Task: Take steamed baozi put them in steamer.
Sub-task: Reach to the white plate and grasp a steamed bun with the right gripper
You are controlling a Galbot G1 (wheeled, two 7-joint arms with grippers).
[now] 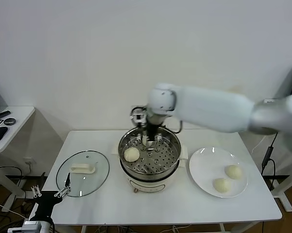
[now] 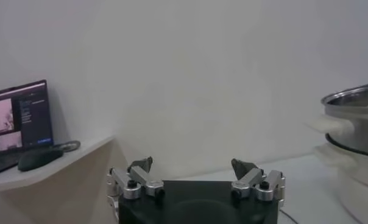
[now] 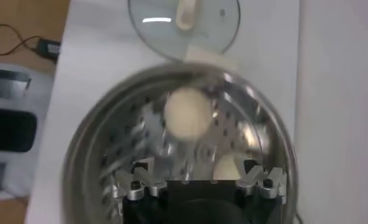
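The steamer (image 1: 151, 175) stands mid-table, a shiny steel pot with a perforated tray. One steamed baozi (image 1: 131, 154) lies on the tray's left side; the right wrist view shows this bun (image 3: 185, 114) too. A second pale baozi (image 3: 228, 167) lies on the tray just beneath my right gripper (image 3: 197, 175), whose jaws stand wide open around nothing. In the head view that right gripper (image 1: 148, 141) reaches down inside the steamer's rear. Two more baozi (image 1: 233, 171) (image 1: 222, 185) rest on the white plate (image 1: 206, 162). My left gripper (image 1: 51, 193) is open and level, well above the table's front left corner.
A round glass lid (image 1: 82, 173) with a white handle lies flat left of the steamer. A white side table (image 1: 12, 121) with a laptop (image 2: 19, 119) and a mouse (image 2: 39, 158) stands further left. The wall is close behind the table.
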